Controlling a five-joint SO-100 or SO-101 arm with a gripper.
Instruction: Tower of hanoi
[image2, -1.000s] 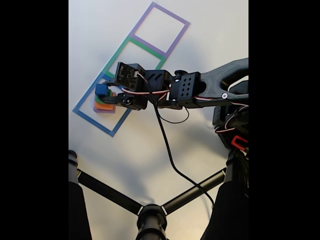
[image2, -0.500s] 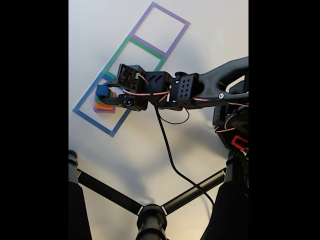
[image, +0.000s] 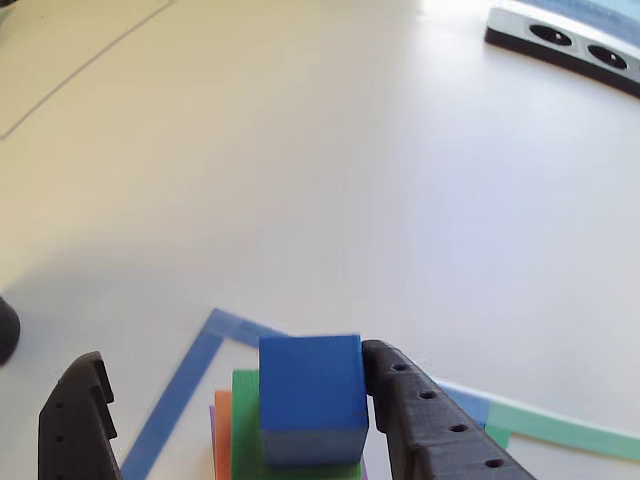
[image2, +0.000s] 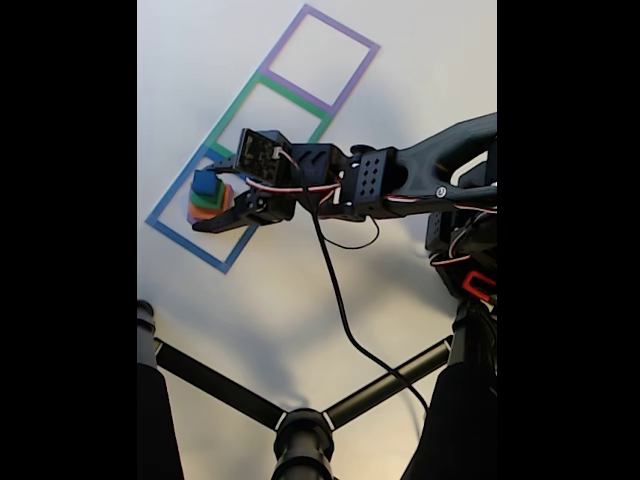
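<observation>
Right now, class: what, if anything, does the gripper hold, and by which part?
Nothing. The gripper is open around the blue cube; one finger touches its side.

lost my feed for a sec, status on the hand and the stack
Hand open, straddling blue cube, one finger touching it. Cube sits atop green block, stack inside blue taped square. Nothing in the way.

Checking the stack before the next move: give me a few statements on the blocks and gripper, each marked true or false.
1. The blue cube sits on the green block. True.
2. The stack stands inside the purple outline. False: it is in the blue outline.
3. The gripper is open around the cube. True.
4. The orange block is on top. False: it lies under the green one.
</observation>
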